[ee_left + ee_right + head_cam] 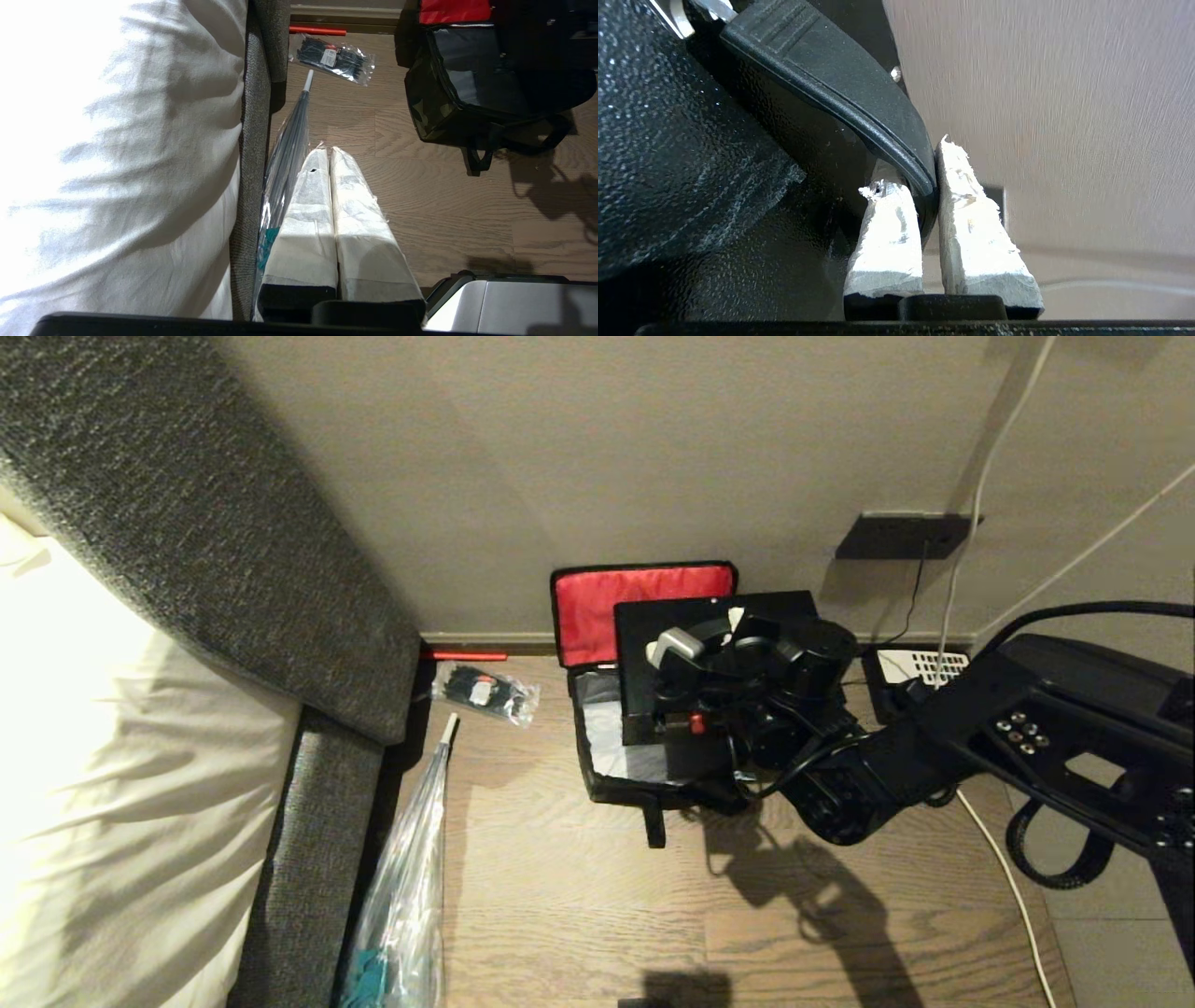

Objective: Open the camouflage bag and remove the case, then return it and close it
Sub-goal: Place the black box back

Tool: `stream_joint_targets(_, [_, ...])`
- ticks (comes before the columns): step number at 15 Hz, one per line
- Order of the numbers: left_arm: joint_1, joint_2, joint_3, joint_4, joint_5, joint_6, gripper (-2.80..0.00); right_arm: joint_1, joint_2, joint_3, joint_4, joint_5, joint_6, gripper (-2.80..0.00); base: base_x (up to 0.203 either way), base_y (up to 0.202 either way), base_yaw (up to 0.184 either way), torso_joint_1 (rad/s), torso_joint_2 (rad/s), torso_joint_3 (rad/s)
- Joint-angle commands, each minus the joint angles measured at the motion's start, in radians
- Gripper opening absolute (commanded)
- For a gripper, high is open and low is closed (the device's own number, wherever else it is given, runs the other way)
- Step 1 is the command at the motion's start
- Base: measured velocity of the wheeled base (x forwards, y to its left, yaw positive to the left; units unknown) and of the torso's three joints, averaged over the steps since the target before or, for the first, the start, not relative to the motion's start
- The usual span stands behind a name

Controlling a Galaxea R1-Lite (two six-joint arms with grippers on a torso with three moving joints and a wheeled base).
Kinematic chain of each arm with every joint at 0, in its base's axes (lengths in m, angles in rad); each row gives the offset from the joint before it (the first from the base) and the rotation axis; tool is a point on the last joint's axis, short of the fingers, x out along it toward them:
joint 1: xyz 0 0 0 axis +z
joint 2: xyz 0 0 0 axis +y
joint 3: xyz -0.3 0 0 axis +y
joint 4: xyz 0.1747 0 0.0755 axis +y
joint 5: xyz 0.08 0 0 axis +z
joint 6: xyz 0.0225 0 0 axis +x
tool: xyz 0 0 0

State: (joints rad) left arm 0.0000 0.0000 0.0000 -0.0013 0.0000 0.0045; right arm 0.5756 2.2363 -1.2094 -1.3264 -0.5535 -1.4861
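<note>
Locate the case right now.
Head view, centre: the case is held above the open camouflage bag by the right gripper, before the red lid lining.

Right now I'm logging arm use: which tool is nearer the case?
Right. The right tool is shut on the handle of the case, holding it above the camouflage bag. The left tool hangs apart, over the floor beside the bed.
</note>
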Motion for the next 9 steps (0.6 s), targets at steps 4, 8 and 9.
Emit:
stream_joint_targets(4, [0.000,0.000,0.000,0.000,0.000,0.000,-2.80,0.018,0.095,-0.058,-0.026,0.000,-0.001,-2.80,0.000,0.000,0.000,0.000,0.00,0.000])
stream_joint_targets(8, [0.000,0.000,0.000,0.000,0.000,0.000,-2.80,0.023,0.163,-0.105,-0.027,-0.002,0.015,-2.80,0.000,0.000,0.000,0.000,0.00,0.000])
stream_joint_targets(9, [0.000,0.000,0.000,0.000,0.000,0.000,-2.80,0.023,0.173,-0.110,-0.029,-0.002,0.017,-2.80,0.000,0.000,0.000,0.000,0.00,0.000])
